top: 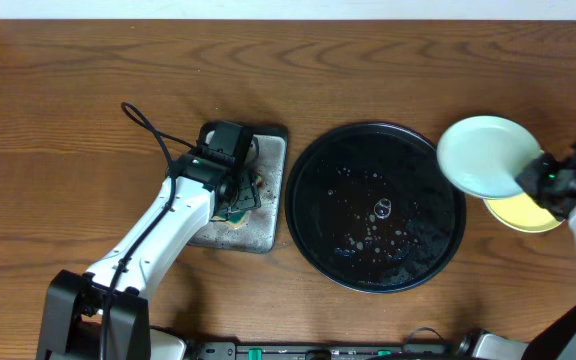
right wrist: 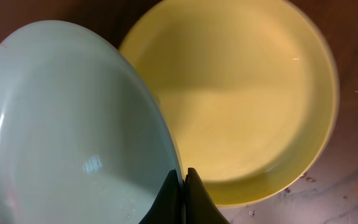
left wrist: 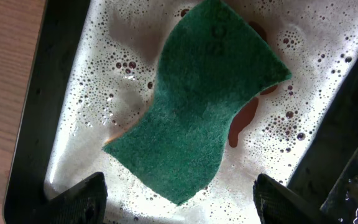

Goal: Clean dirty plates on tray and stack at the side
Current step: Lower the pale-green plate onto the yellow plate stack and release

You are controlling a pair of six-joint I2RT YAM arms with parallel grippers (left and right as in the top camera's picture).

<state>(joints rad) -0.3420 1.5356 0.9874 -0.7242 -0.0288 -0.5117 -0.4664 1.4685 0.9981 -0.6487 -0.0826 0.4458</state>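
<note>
- The right tool (right wrist: 183, 186) is seen clamped on the rim of 1 mint plate (right wrist: 73, 124), which is held tilted and partly over the yellow plate (right wrist: 247, 93).
- The yellow plate is laid on the bench (top: 68, 100), just right of the black tray (top: 328, 180).
- The tray is speckled with droplets.
- The left tool (left wrist: 180, 199) is spread wide, gripping nothing, over the green sponge (left wrist: 204, 106), which is lying in suds in the grey metal tray (left wrist: 58, 74).
</note>
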